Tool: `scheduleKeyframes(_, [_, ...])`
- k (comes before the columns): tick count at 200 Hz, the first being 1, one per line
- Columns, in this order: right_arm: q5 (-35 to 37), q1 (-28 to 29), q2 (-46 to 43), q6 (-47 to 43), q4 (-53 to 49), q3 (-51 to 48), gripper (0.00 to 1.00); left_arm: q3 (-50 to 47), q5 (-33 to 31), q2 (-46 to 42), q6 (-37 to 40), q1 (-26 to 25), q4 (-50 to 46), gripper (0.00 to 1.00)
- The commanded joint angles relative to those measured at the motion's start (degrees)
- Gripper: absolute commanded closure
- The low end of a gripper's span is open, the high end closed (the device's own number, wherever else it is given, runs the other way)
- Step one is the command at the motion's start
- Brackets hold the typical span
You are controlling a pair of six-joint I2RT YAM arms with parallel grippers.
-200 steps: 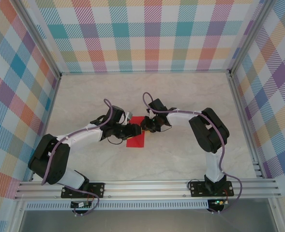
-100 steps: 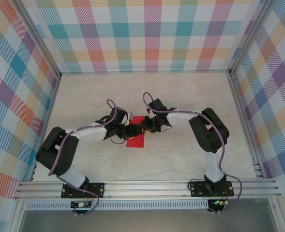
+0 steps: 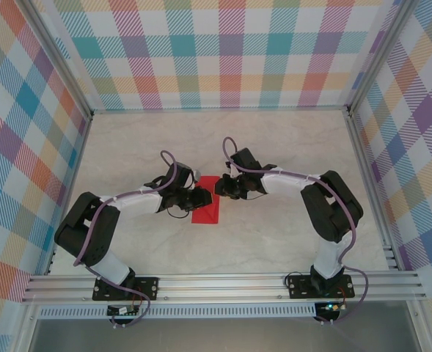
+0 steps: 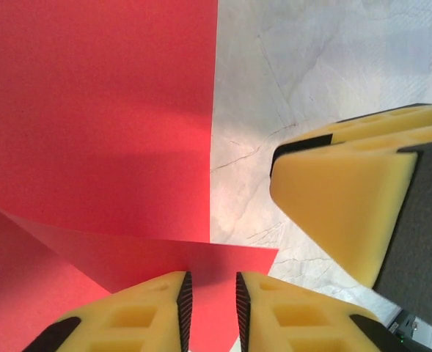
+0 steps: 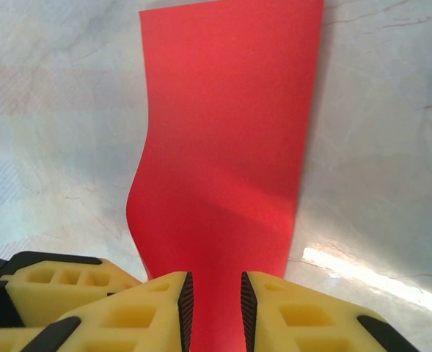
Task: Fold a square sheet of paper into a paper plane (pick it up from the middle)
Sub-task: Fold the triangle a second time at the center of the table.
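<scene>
left gripper (image 4: 210, 297) and right gripper (image 5: 214, 297) are part open at the paper (image 5: 230, 132) (folded).

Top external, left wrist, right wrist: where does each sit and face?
Top external: above and behind, looking down on the marbled tabletop; left arm, right arm, bases nearest.
Left wrist: on the left hand, facing the thin bright-red paper sheet; own yellow fingers.
Right wrist: on the right hand, likewise.
Wrist views share the sheet and each other's hand.
</scene>
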Motion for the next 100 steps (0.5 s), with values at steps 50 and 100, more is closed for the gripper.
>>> scheduleKeyframes(50, [-6.8, -0.1, -1.3, -1.9, 3.3, -3.4, 0.74, -0.9, -1.0, 1.0, 0.3, 0.5, 0.4, 0.84])
scheduleKeyframes(100, [-4.1, -0.1, -3.4, -1.4, 3.4, -5.1, 0.7, -0.9, -1.6, 1.9, 0.3, 0.5, 0.2, 0.87])
